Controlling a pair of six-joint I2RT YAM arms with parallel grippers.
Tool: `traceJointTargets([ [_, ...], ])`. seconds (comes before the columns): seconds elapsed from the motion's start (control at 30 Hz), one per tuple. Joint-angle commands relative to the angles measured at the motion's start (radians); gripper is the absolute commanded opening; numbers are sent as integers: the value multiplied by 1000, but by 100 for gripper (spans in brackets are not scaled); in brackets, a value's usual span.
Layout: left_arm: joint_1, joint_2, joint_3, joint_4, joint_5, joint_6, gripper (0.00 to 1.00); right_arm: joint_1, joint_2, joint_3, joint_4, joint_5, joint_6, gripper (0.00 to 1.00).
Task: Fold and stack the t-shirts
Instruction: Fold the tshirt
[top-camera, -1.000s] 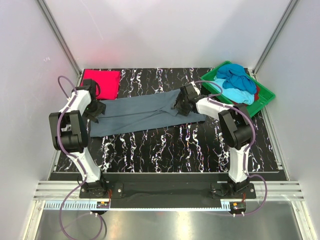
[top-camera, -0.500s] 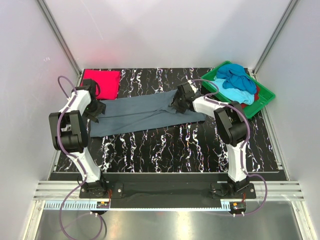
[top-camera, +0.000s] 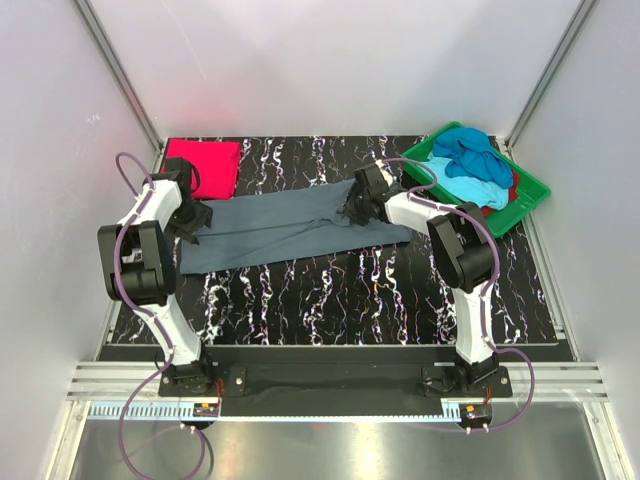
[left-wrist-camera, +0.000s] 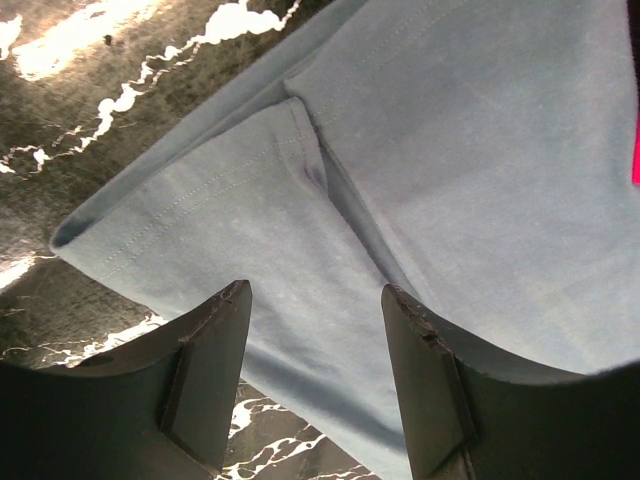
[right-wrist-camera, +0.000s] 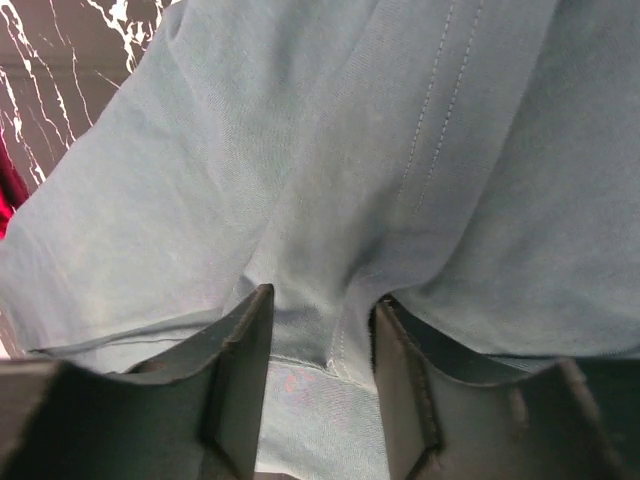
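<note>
A slate grey-blue t-shirt (top-camera: 290, 228) lies spread in a long band across the black marbled table (top-camera: 320, 290). My left gripper (top-camera: 195, 222) hovers low over its left end, near a sleeve (left-wrist-camera: 200, 210). It (left-wrist-camera: 315, 290) stands open with flat cloth below the gap. My right gripper (top-camera: 355, 208) is down on the shirt's right part. In the right wrist view it (right-wrist-camera: 322, 300) is open, its fingers pressed into the cloth with a puckered ridge and a hem seam (right-wrist-camera: 300, 360) between them. A folded red-pink t-shirt (top-camera: 205, 165) sits at the back left.
A green tray (top-camera: 530, 190) at the back right holds crumpled t-shirts: dark blue (top-camera: 468, 148), turquoise (top-camera: 475, 188) and a bit of red (top-camera: 513, 183). White walls close in on both sides and at the back.
My right gripper has shifted a little to the left on the shirt and its jaws have narrowed, gathering cloth between them. The left arm has hardly moved.
</note>
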Motion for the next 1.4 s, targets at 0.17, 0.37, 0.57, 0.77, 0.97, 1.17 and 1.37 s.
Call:
traceJointTargets([
  [0.17,2,-39,0,27,25,30,59,13,-178,-84,-105,33,4,50],
  [0.37,-50,-71,-6,160,106,173,60,12,-260,-81,-111,8,-72,43],
  [0.57,-55,51,17,191,244,216,61,-1,-93,85,-110,-84,-178,4],
  [0.77,-35,98,-20,194,276,202,62,-8,-2,108,-73,-56,-216,0],
  [0.97,-24,33,-133,192,120,181,62,-15,10,62,-65,-44,-244,0],
  [1.17,-11,-28,-210,186,-14,139,63,-22,-42,-10,-64,21,-236,0],
  [1.37,-12,-72,-270,168,-17,97,63,-22,-259,-108,-79,48,-226,0],
])
